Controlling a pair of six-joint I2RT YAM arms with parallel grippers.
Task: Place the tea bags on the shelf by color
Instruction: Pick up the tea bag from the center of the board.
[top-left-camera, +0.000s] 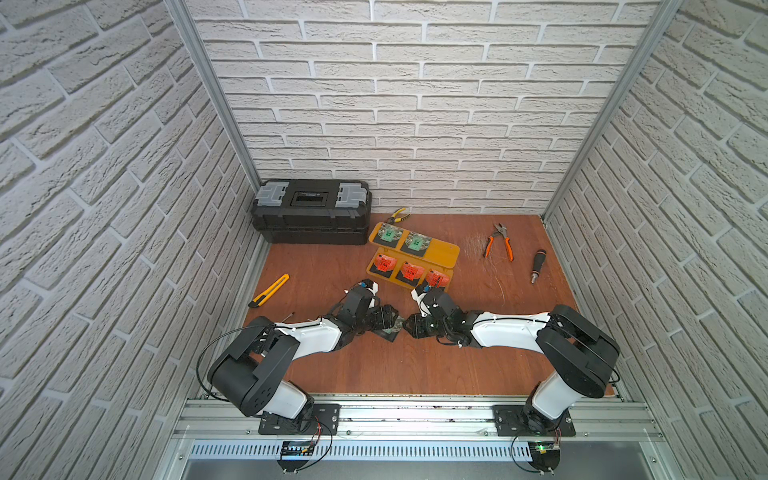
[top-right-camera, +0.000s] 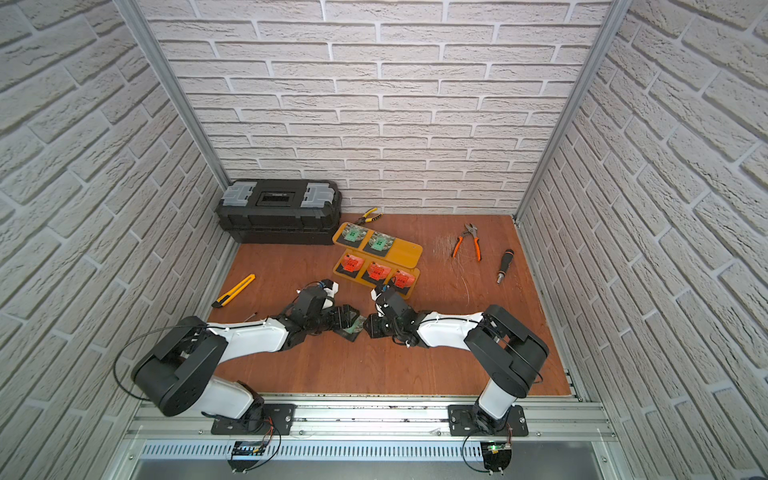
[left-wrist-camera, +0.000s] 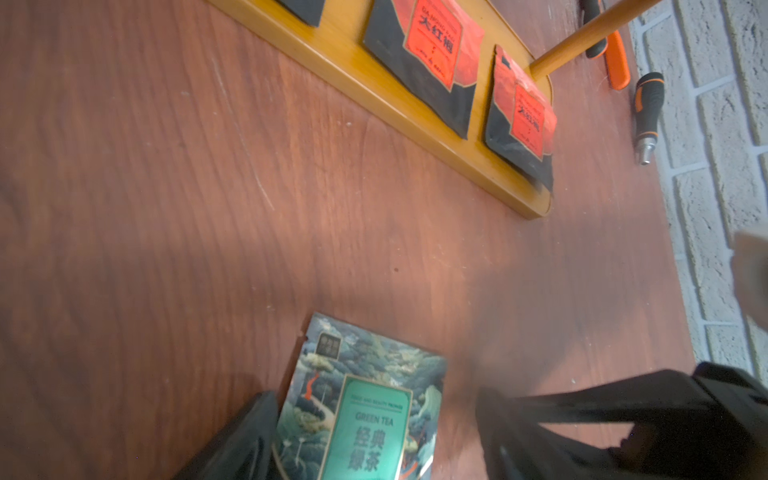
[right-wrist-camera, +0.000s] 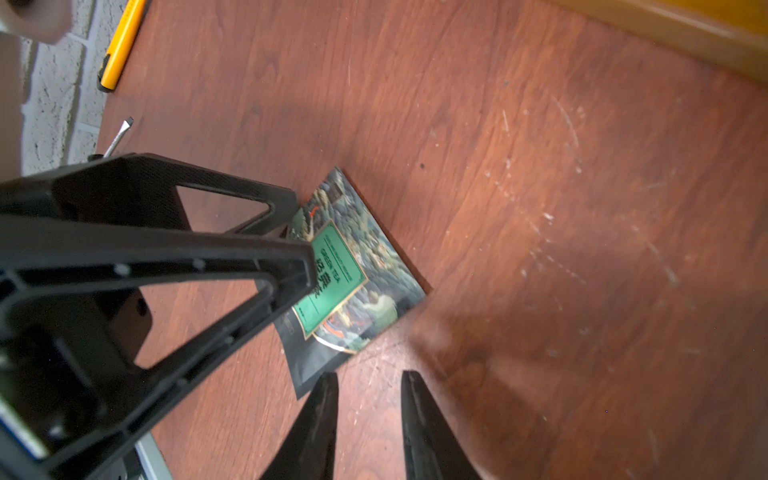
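Brown wood-grain tabletop (top-left-camera: 374, 365), white brick walls on three sides.

Left gripper (left-wrist-camera: 374, 399): jaws wide apart, straddling a loose green tea bag (right-wrist-camera: 374, 257) that lies face up on the table, centre front. Nothing is clamped. One finger (left-wrist-camera: 249, 432) overlaps the bag's edge; I cannot tell whether it touches.

Right gripper (right-wrist-camera: 369, 376): jaws nearly together with a narrow strip of bare wood between them, holding nothing. Its tips are just beside the bag's dark corner.

In both top views the two grippers face each other across the bag.

Beyond them is the shelf (top-left-camera: 444, 253). Two green sachets (top-left-camera: 387, 235) are on the upper board and three red sachets (top-left-camera: 410, 272) on the lower, the end one lying within the front rim.

Toolbox (top-left-camera: 311, 212) at the back wall. Utility knife (top-left-camera: 269, 291) near the left arm. Pliers (top-left-camera: 498, 245) and screwdriver (top-left-camera: 538, 266) well to the right.
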